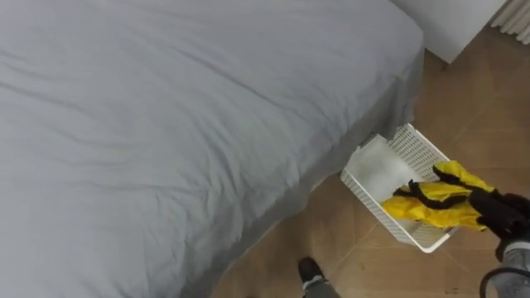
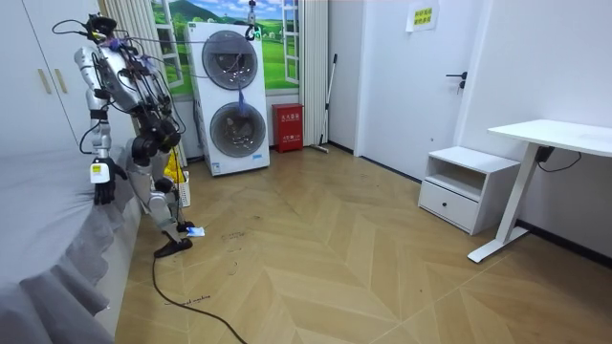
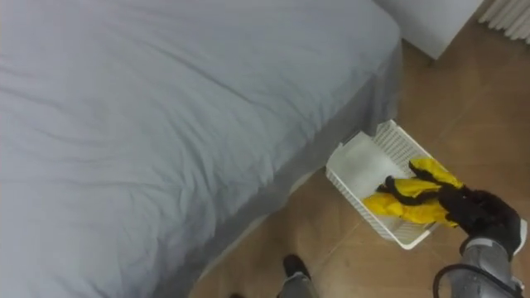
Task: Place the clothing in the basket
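Observation:
A white lattice basket (image 1: 364,194) stands on the wooden floor, close against the bed's corner. A yellow garment with black trim (image 1: 431,207) lies across the basket's near end, partly over the rim. My right hand (image 1: 505,215) comes in from the lower right and is curled round the garment's near edge, just above the rim. Something pale and white (image 1: 385,170) lies in the far half of the basket. In the room view I stand beside the bed, with my left hand (image 2: 103,186) hanging low over the mattress edge.
The bed with a grey sheet (image 1: 166,124) takes up the left and middle. A white wall or cabinet (image 1: 451,25) stands beyond the bed's corner. Stacked washing machines (image 2: 234,100), a white nightstand (image 2: 459,186) and a desk (image 2: 555,139) stand across the room.

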Motion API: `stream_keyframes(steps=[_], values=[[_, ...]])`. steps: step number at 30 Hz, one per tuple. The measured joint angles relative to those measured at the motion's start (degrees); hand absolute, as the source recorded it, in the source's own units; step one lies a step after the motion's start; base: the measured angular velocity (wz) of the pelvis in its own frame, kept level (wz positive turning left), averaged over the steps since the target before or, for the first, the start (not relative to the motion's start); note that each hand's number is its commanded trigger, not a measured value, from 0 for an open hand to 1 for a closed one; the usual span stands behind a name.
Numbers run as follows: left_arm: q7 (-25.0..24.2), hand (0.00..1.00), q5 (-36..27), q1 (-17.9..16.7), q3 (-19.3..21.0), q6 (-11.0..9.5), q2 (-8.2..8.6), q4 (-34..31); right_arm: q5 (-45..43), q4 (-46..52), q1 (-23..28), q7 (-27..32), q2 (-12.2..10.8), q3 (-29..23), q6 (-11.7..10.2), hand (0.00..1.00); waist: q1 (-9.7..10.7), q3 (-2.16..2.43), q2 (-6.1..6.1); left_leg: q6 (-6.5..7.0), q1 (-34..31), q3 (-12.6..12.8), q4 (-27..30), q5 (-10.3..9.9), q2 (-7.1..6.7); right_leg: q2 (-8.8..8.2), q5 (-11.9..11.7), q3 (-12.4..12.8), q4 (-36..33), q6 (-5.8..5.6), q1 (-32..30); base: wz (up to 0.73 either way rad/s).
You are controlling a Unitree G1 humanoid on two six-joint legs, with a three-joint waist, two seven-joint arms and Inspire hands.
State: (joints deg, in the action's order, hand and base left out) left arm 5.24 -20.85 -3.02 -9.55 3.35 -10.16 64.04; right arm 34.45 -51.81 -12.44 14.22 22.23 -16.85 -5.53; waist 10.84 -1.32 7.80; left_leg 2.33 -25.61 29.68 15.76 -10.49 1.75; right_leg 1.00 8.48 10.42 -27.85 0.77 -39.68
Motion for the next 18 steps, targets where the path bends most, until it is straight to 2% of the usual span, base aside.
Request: stream_keyframes(steps=[4, 8, 18], values=[[0.0, 0.00, -2.2, 0.1, -3.2, -1.3, -0.14, -0.5, 1.1, -1.6, -1.7, 0.8, 2.0, 0.7, -0.8, 0.00, -0.2, 0.04, 0.81, 0.29, -1.7, -0.1, 0.0, 0.2, -0.59, -0.84, 0.4, -0.3, -1.0, -0.36, -2.0, 0.09], [0.0, 0.00, -2.4, 0.0, -3.8, -1.5, -0.16, -0.8, 1.1, -1.5, -2.6, 1.4, 3.0, 1.2, -1.5, 0.00, -0.4, 0.04, 0.81, 0.56, -2.6, -0.1, 0.6, 0.4, -0.94, -1.10, 0.8, -0.2, -1.9, -0.45, -3.2, 0.02], [-0.1, 0.00, -6.1, -1.1, -5.5, -3.3, -0.38, -3.3, -1.4, -0.6, -2.1, 5.4, 3.1, 2.7, -2.8, 0.00, -1.8, 0.06, 0.83, 0.81, -2.8, -0.2, 1.4, 0.2, -1.37, -1.66, 1.6, -0.3, -3.5, -0.67, -3.6, 0.03]])
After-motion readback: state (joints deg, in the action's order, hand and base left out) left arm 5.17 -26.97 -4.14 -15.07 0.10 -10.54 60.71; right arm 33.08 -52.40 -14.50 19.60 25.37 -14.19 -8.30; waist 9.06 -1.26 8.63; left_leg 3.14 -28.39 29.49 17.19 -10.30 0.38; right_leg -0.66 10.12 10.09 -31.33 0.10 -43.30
